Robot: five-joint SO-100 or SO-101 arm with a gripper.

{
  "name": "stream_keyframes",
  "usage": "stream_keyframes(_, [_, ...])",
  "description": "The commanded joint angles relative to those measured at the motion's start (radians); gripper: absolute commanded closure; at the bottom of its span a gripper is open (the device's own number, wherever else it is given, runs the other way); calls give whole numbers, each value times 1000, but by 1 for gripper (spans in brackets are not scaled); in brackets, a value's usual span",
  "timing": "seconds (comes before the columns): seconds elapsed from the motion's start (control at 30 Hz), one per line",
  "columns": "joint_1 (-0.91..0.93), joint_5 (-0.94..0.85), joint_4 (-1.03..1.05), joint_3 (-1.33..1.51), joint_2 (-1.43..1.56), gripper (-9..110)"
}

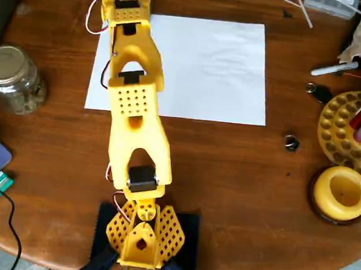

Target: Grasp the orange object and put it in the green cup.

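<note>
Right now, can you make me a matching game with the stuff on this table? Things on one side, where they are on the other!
Things:
1. jar
2. paper
3. yellow bowl
4. arm

Places in the overhead view:
A. right edge
B. down the middle
C. left edge
D. top centre, partly under the arm

Pairs: 1-C, 2-D, 3-A, 4-B

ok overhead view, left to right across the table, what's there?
Glass jar → white paper sheet, with the yellow arm lying across its left part → small dark metal piece → yellow ring-shaped bowl. Orange object and green cup aren't visible.
</note>
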Motion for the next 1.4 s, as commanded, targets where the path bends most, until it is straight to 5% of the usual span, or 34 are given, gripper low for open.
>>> stream_keyframes(0.0, [-2,-11,3,-52,8,82])
stream_keyframes(0.3, [35,-60,176,-52,123,102])
stream_keyframes(0.73, [190,-411,551,259,646,102])
stream_keyframes(1.37, [385,-1088,488,1052,1513,102])
